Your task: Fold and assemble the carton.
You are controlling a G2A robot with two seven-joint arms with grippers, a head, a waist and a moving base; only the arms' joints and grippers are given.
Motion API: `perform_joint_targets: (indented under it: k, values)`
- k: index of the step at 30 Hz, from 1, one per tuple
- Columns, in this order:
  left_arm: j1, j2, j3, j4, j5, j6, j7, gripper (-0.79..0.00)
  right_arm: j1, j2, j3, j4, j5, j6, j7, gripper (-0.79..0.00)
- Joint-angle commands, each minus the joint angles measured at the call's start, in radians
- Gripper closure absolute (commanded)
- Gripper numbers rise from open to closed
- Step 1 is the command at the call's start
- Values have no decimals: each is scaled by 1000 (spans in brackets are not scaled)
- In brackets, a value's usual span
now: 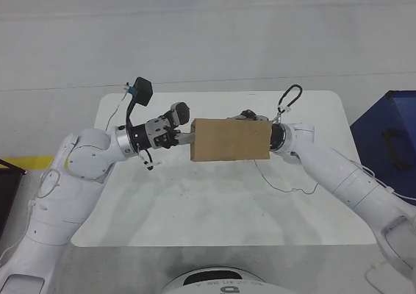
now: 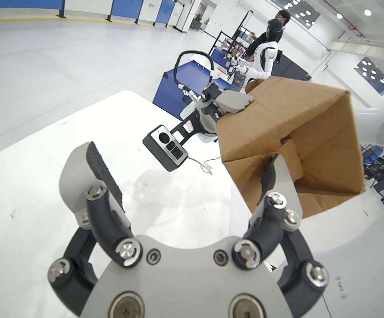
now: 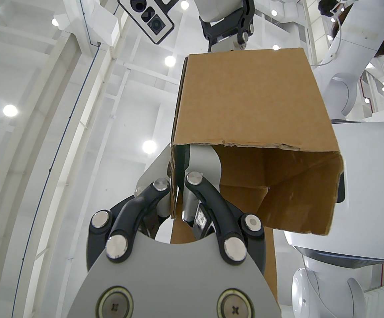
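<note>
Top view. Brown cardboard carton (image 1: 230, 140) held lengthwise between the two grippers, above the white table (image 1: 215, 206). Left gripper (image 1: 184, 125) at one end of it, right gripper (image 1: 256, 116) at the other. One left finger meets the carton's end face; the other stands off to the side, clear of the cardboard. Blue bin (image 1: 406, 140) beyond the table edge, on the right gripper's side, well apart from both sets of fingers.

Left wrist view. Left gripper (image 2: 182, 153) fingers spread wide. One ribbed finger (image 2: 104, 173) free, with only table (image 2: 62, 133) beyond it. The tip of the other finger (image 2: 278, 180) is in among the folded end flaps of the carton (image 2: 304, 117); the pad side faces the flaps. The end flaps are turned inward, not flat. Right gripper (image 2: 231, 102) at the carton's far end, one grey finger lying over the top edge.

Right wrist view. Right gripper (image 3: 175, 173) fingers drawn together on one side wall of the carton (image 3: 248, 100): one finger (image 3: 203, 163) inside the open end, its partner outside, the wall edge pinched between them. This end is open, with the inner cardboard showing just beside the inside finger and one flap hanging past the gripper body. Left gripper (image 3: 228, 34) at the far end, just beyond the carton's far edge.
</note>
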Motion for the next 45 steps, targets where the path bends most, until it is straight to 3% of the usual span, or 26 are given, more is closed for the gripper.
perform_joint_targets:
  k: [1, 11, 22, 26, 37, 45]
  values:
    - [1, -1, 3, -1, 2, -4, 9, -785, 2, -1, -2, 2, -1, 0, 0, 0]
    - [10, 0, -7, 4, -29, -27, 32, -785, 6, -1, -11, 6, 3, -5, 5, 0]
    - [102, 31, -182, 51, -174, -122, 21, -785, 5, 6, -9, 8, 14, -17, 17, 0]
    - [133, 37, -208, 43, -184, -132, 10, -785, 3, 9, -7, -5, 32, -25, 25, 0]
    - [94, 28, -115, 58, -175, -123, -26, -785, -2, 13, -4, -22, 66, -32, 32, 0]
    - [53, 22, -63, 32, -152, -112, -43, -785, -41, 1, 34, -66, 50, -23, -77, 0]
